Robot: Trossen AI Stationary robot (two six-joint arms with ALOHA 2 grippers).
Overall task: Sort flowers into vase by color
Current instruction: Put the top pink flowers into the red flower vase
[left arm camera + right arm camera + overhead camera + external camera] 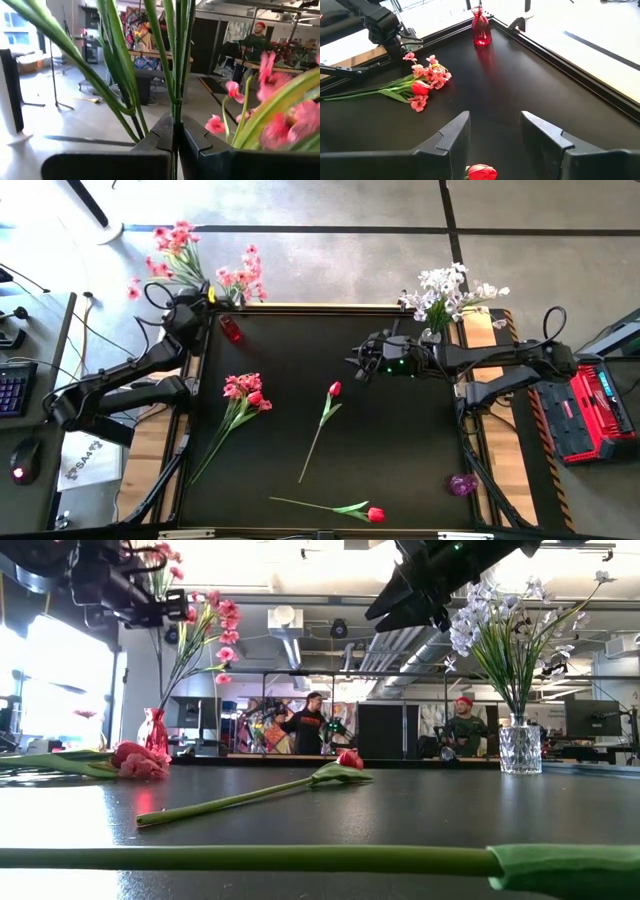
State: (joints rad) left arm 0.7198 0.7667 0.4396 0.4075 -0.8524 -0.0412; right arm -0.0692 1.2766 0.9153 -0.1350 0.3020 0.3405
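My left gripper (pixel 203 300) is at the table's far left corner beside the small red vase (pixel 231 329), shut on a pink spray (pixel 175 242) whose blossoms reach past the far edge. A second pink spray (pixel 218 622) stands with its stem in the red vase (pixel 152 730). My right gripper (pixel 495 135) hangs open over the table's middle, above the head of a red tulip (pixel 482 173) that lies flat (pixel 328 408). White sprays (pixel 450 290) stand in a clear vase (pixel 520 748) at the far right. My left gripper pinches the green stems (pixel 175 102) of the pink spray between its two shut fingers (pixel 157 137). The fingers are level and point toward the table's far edge. The spray rises beyond them, lifted clear of the table, with its blossoms (pixel 165 552) above the gripper.
A pink spray with a red tulip (pixel 243 392) lies on the table's left half. Another red tulip (pixel 372 514) lies along the near edge. A small purple vase (pixel 462 484) stands at the near right. People are in the room beyond the table.
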